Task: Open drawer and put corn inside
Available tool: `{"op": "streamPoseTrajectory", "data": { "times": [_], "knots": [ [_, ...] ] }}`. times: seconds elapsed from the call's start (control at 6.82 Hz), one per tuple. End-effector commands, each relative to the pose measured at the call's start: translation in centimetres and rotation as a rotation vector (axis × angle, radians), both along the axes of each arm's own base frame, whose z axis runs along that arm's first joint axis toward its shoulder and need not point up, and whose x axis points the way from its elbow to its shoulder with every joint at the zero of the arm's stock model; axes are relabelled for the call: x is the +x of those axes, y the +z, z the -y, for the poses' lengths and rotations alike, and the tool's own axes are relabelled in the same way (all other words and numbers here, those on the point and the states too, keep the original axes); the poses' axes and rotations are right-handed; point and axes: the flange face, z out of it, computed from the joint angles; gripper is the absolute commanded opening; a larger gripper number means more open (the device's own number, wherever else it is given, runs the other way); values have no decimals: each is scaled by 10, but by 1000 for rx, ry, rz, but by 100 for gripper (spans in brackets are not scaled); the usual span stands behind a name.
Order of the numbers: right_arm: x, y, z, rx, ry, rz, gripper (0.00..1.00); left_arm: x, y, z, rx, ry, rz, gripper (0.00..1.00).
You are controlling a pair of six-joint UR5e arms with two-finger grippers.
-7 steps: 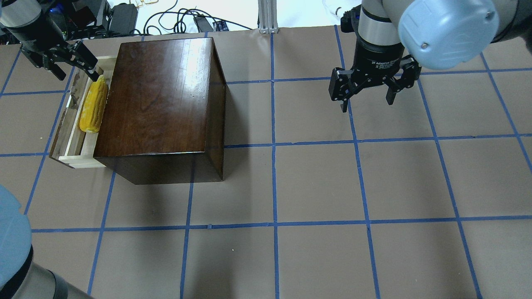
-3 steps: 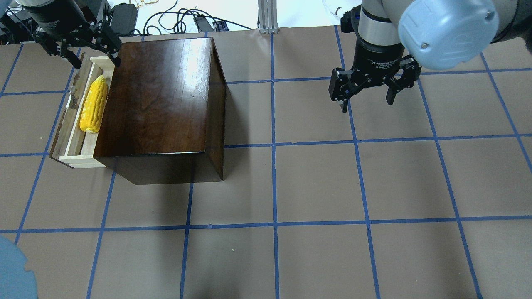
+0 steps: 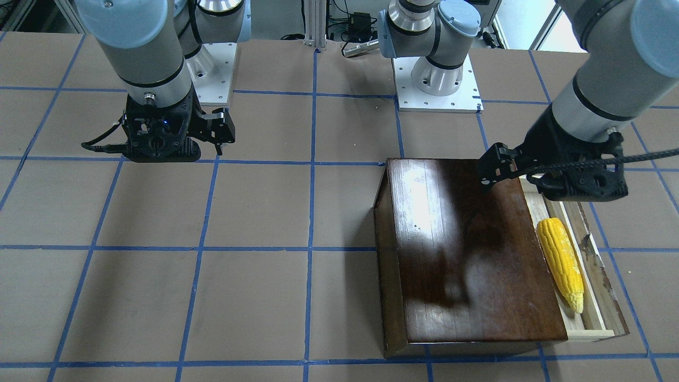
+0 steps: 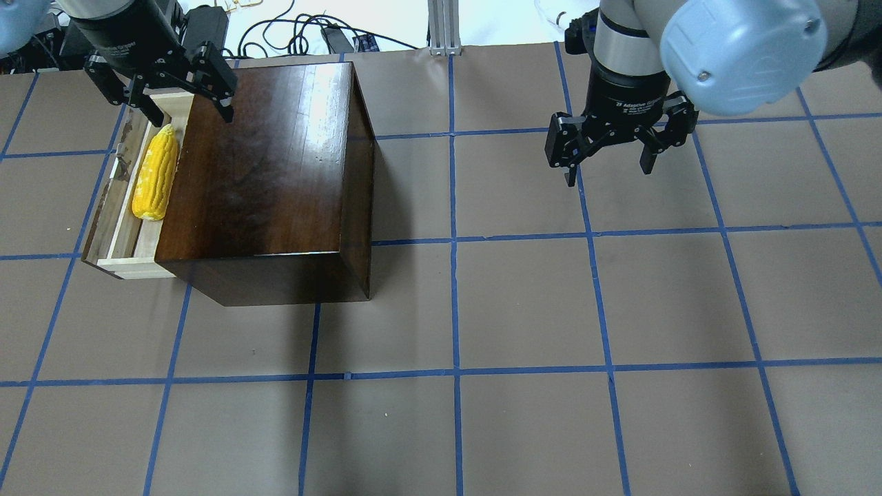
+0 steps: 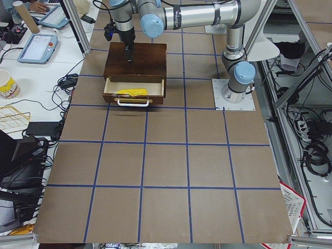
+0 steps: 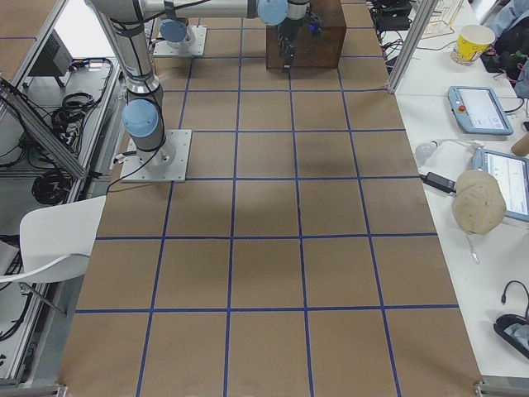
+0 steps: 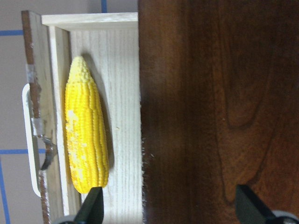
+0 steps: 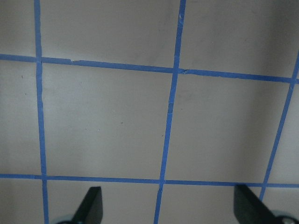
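The surface [image 4: 524, 303] carries the dark box [image 4: 265, 158], and everything here is placed from that box. The drawer [image 4: 131, 265] stands pulled out of the box's face on the robot's left, with its white handle [image 7: 29, 140] on the outer side.

The left claw [image 4: 180, 103] hangs raised over the box's drawer-side top edge. It is spread wide and holds nothing, with one finger above the drawer floor and the other above the box's lid. The views disagree on how far along that edge it sits.

The right claw [image 4: 608, 172] is also spread and empty. It hangs well apart from the box on the side opposite the drawer, so the left arm is plainly the nearer one.

The corn [image 4: 155, 172] lies flat in the drawer, below the left claw and just outward of the box's edge. Its long axis runs parallel to that edge, and its pale tip points away from the robot. By my reading the placing is done, and the left claw only needs to clear the box without brushing the cob.
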Motion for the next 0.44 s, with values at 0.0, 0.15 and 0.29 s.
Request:
{"op": "streamPoseTrajectory", "data": {
  "times": [0.0, 0.15, 0.29],
  "knots": [
    [0, 0, 0, 0, 0, 0, 100, -26, -10, -32, 22, -6, -2, 100],
    [0, 1, 0, -1, 0, 0, 100, -45, -14, -44, 2, -15, -1, 100],
    [0, 0, 0, 0, 0, 0, 100, -62, -20, -50, 11, -41, 1, 100]
  ]
}}
